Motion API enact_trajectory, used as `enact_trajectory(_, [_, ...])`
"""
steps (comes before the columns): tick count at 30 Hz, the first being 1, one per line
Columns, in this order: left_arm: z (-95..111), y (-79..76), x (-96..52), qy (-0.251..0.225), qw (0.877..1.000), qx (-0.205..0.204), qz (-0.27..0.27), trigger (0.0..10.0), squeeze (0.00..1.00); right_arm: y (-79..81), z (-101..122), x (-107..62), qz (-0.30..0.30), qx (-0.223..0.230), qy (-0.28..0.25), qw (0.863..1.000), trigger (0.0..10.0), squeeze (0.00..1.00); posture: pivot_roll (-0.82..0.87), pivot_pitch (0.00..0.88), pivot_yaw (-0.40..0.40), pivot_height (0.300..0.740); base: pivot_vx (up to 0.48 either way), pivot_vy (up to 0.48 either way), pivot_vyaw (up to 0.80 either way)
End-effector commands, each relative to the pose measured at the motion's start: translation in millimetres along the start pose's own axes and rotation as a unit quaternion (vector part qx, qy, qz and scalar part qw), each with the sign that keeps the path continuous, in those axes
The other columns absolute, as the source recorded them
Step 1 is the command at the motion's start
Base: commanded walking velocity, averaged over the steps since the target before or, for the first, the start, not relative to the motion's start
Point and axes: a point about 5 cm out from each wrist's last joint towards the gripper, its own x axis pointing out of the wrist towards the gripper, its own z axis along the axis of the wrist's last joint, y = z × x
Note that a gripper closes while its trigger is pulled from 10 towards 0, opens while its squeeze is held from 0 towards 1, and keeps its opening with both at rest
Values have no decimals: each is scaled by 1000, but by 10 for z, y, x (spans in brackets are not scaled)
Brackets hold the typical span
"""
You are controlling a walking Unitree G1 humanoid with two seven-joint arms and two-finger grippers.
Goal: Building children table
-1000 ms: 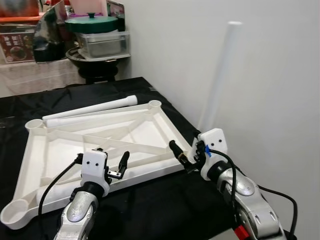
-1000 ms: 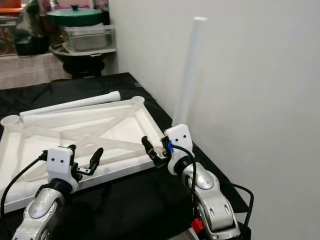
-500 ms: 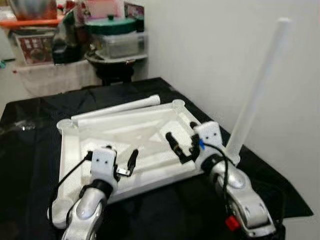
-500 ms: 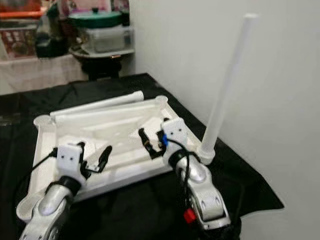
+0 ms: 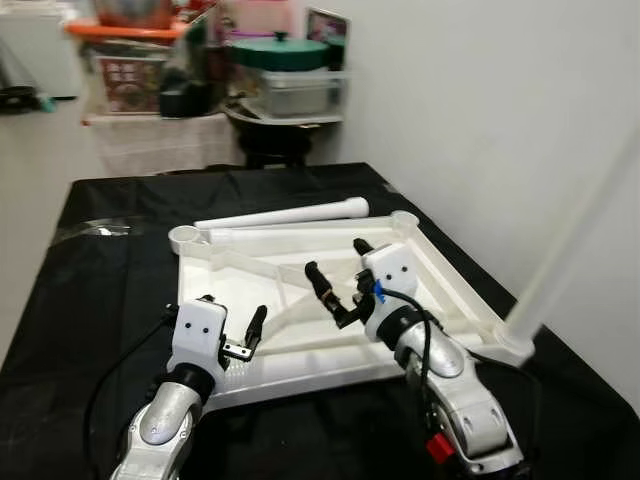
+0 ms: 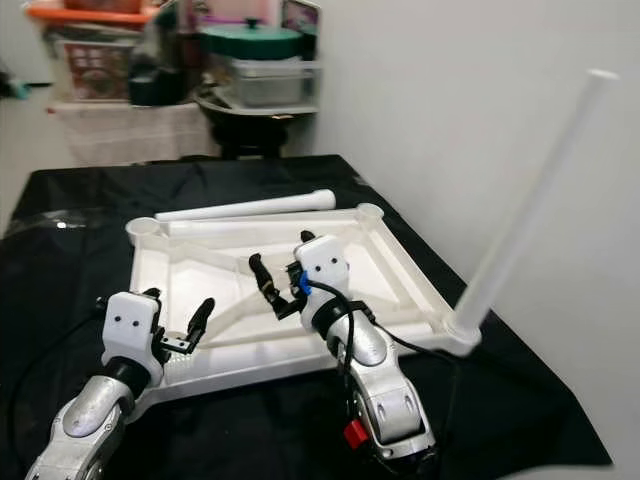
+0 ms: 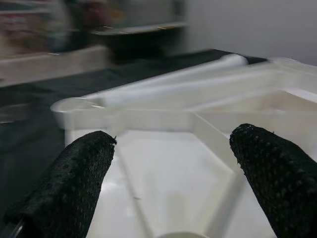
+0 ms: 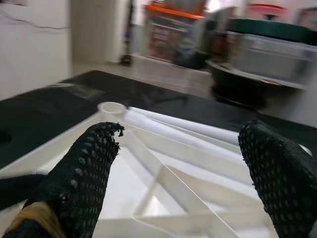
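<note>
Tabletop (image 6: 385, 262), white and underside up, lies flat on the black desk (image 5: 110, 230) with one leg (image 6: 530, 200) socketed at its near right corner. Both hands, left hand (image 5: 240, 340) and right hand (image 5: 335, 290), hover spread wide and empty. A loose leg (image 5: 285, 213) along the far edge should be gripped mid-shaft and carried upright to an empty corner socket (image 5: 184, 236).

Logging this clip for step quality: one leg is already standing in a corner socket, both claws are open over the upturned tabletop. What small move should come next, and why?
Probably reach the right claw toward the loose leg lying along the tabletop's far edge. One fitted leg stands in its corner, the far-left socket is bare, and both the right and left claw hold nothing.
</note>
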Motion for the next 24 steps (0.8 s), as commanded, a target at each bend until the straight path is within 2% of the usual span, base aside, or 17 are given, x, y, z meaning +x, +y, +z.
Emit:
enact_trajectory(1, [24,-74,26,-5,1000,-1,-14,10000,0,-50,0,8,-13,-3,-1,1000,10000,0,86,0,-62,740,0,-480,800])
enact_trajectory(4, [25,-86,30,-5,1000,-3,-21,10000,0,-61,2,14,-18,4,-4,1000,10000,0,85,0,-61,740,0,-480,267])
enact_trajectory(5, [24,-103,25,-7,999,-16,-27,10000,0,-77,7,16,-25,13,-8,1000,10000,0,85,0,-61,740,0,-334,0])
enact_trajectory(8, [24,-128,5,-6,999,-20,-39,10000,0,-152,34,28,-48,22,-16,998,10000,0,84,0,-59,740,0,0,0])
enact_trajectory(18, [6,-143,-20,0,999,-29,-45,10000,0,-187,2,25,-60,31,-12,998,10000,0,81,0,-57,740,0,0,0])
enact_trajectory(24, [25,-152,-1,-6,998,-37,-48,10000,0,-221,-9,22,-69,37,-11,997,10000,0,76,0,-52,740,-346,0,0])
